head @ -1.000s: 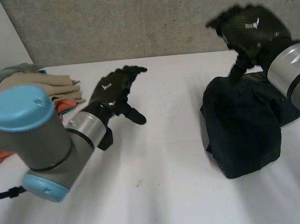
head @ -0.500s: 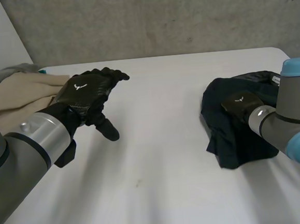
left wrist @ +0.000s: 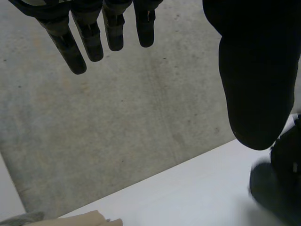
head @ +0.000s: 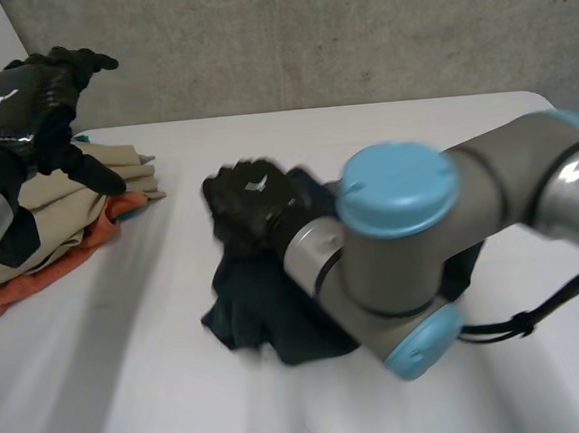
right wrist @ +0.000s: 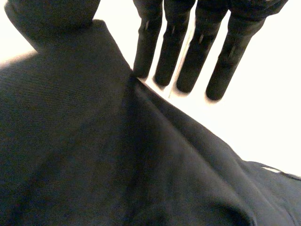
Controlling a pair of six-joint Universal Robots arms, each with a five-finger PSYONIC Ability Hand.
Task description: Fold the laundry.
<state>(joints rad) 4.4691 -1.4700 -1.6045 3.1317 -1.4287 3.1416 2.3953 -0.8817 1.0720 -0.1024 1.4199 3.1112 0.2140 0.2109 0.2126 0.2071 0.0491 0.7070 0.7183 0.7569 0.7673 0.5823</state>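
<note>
Dark garment (head: 262, 314) lies bunched at frame centre under right hand (head: 253, 204), which grips it; left hand (head: 9, 98) is spread, empty and raised at upper left over clothes pile (head: 77, 198), so the likely risk is that the unpinned cloth skids and crumples instead of flattening.

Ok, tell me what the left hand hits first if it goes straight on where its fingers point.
The grey wall behind the table. The left hand is raised, its straight fingers aimed at that wall, and nothing shows in between, though depth is hard to judge.
</note>
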